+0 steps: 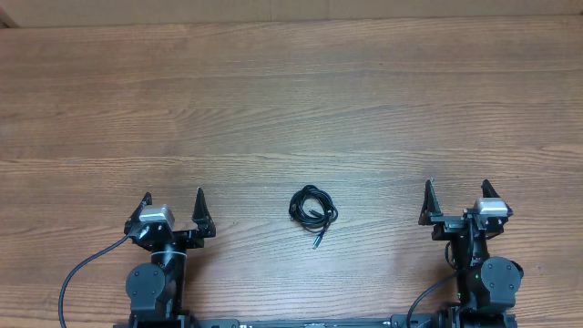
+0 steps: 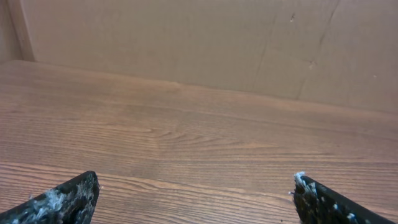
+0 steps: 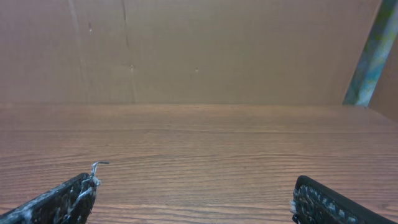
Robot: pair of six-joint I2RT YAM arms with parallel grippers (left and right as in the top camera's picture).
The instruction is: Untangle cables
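The cables (image 1: 313, 209) lie as one small black coiled bundle on the wooden table (image 1: 291, 100), near the front edge and midway between the arms, with one plug tip trailing toward the front. My left gripper (image 1: 173, 198) stands open well to the left of the bundle, nothing between its fingers. My right gripper (image 1: 458, 190) stands open far to the right, also holding nothing. In the left wrist view the left gripper (image 2: 196, 182) frames only bare wood. The right wrist view shows the right gripper (image 3: 194, 185) over bare wood too. The cables show in neither wrist view.
Thin black cords (image 1: 77, 269) (image 1: 424, 299) run from the grippers of the left arm and the right arm at the front edge. A brown cardboard wall (image 2: 205, 43) closes off the far side of the table.
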